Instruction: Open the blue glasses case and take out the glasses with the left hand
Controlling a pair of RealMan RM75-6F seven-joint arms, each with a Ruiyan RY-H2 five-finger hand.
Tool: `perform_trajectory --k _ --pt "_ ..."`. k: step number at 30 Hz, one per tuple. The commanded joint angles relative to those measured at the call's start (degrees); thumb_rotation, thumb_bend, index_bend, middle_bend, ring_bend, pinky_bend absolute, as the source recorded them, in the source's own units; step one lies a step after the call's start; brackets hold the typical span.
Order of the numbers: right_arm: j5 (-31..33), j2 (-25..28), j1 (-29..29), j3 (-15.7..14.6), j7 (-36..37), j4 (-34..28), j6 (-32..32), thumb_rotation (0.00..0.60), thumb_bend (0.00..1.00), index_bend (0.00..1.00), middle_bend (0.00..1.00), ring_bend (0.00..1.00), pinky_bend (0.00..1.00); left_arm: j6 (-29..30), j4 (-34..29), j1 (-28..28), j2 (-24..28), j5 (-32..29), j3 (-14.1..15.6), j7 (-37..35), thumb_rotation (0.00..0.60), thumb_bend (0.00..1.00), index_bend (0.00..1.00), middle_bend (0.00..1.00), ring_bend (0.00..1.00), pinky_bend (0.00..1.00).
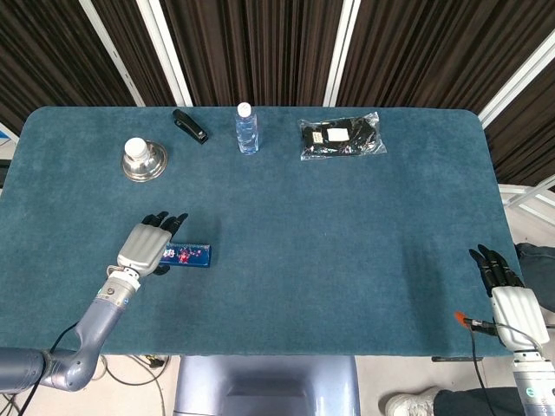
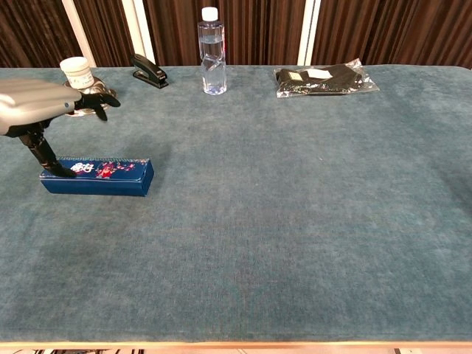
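The blue glasses case lies closed on the teal table, near the front left. My left hand hovers over the case's left end with its fingers spread; in the chest view one fingertip touches the top of the case. Nothing is held in it. My right hand hovers over the table's front right edge, fingers extended, holding nothing. The glasses are hidden inside the case.
A metal dish with a white cup stands behind the left hand. A black stapler, a water bottle and a bagged black item line the far edge.
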Motion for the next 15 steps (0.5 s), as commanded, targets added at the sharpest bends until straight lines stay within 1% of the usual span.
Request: perform_trajectory --k 1,5,11,15 --pt "0.0 0.0 0.0 0.0 0.0 0.0 0.0 0.600 0.03 0.00 0.00 0.00 0.23 -2.1 0.7 0.2 -0.5 -1.4 -1.3 0.2 0.600 0.15 0.00 0.28 0.08 0.18" --pt "0.0 0.0 0.0 0.0 0.0 0.0 0.0 0.600 0.03 0.00 0.00 0.00 0.23 -3.8 1.4 0.3 -0.8 -1.9 -2.5 1.2 0.600 0.17 0.00 0.30 0.08 0.18" --pt "0.1 0.0 0.0 0.0 0.0 0.0 0.0 0.600 0.04 0.00 0.00 0.00 0.23 -5.6 2.3 0.7 -1.5 -1.9 -3.6 2.3 0.600 0.26 0.00 0.31 0.08 0.18" --pt "0.0 0.0 0.0 0.0 0.0 0.0 0.1 0.600 0.05 0.00 0.00 0.00 0.22 -6.3 2.9 1.0 -1.9 -1.9 -4.1 2.8 0.600 0.27 0.00 0.31 0.08 0.18"
